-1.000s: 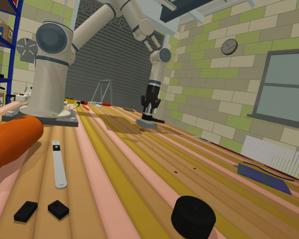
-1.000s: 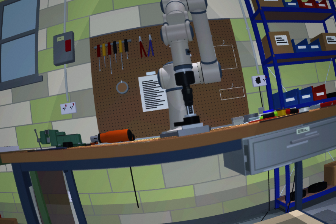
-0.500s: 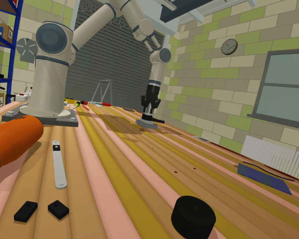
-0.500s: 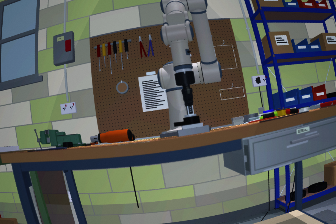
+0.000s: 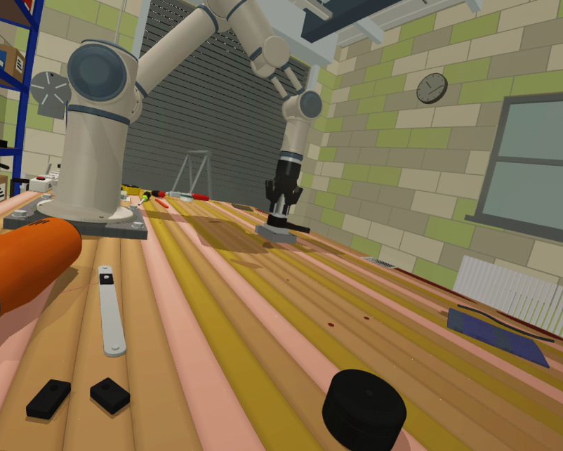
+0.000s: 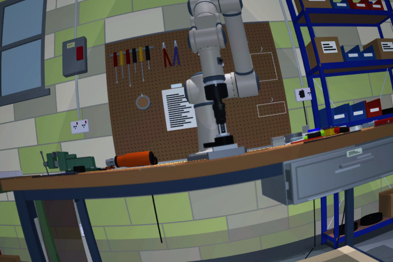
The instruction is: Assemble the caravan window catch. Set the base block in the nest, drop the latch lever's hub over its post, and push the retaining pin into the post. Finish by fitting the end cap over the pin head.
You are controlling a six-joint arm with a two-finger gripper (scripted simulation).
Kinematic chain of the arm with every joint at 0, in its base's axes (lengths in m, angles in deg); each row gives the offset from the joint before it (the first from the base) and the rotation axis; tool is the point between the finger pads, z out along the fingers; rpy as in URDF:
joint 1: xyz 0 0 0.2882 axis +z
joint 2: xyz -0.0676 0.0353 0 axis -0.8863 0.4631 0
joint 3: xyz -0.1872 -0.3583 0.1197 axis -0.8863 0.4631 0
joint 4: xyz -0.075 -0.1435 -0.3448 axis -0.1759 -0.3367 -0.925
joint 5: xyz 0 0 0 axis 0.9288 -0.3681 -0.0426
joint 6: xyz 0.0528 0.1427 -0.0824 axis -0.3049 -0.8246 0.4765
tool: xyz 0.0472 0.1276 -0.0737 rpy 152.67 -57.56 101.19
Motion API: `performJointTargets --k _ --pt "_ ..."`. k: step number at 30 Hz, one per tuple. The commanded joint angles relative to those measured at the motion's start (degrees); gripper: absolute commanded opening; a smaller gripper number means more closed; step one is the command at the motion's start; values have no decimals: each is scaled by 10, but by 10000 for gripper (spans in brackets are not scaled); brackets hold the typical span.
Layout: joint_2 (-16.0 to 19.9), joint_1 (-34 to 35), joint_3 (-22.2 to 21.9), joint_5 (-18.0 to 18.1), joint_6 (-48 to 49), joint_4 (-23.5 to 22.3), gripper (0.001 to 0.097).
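Observation:
A pale retaining pin (image 5: 280, 209) (image 6: 223, 128) stands upright in the post of the catch, and my gripper (image 5: 281, 208) (image 6: 223, 129) is closed on it directly above the black latch lever (image 5: 286, 224) (image 6: 219, 141). The lever's hub sits over the post on the grey base block (image 5: 275, 232) (image 6: 225, 151), its arm pointing toward the window wall. The block rests at the far middle of the bench. I cannot pick out an end cap for certain.
A roller shutter and the arm's pedestal (image 5: 93, 145) stand behind the work. An orange power tool (image 5: 15, 264) (image 6: 135, 159), a grey strap (image 5: 110, 310), two small black blocks (image 5: 109, 394) and a black puck (image 5: 363, 411) lie nearer the side camera. A blue mat (image 5: 495, 336) lies toward the window.

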Motion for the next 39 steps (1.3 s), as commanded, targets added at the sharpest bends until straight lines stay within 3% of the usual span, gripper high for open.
performJointTargets --k 1,11,31,39 --pt "0 0 0 -1 0 0 475" --pt "0 0 0 -1 0 0 660" --pt "-2 0 -1 -3 0 0 660" --pt "-27 0 -19 -45 0 0 660"
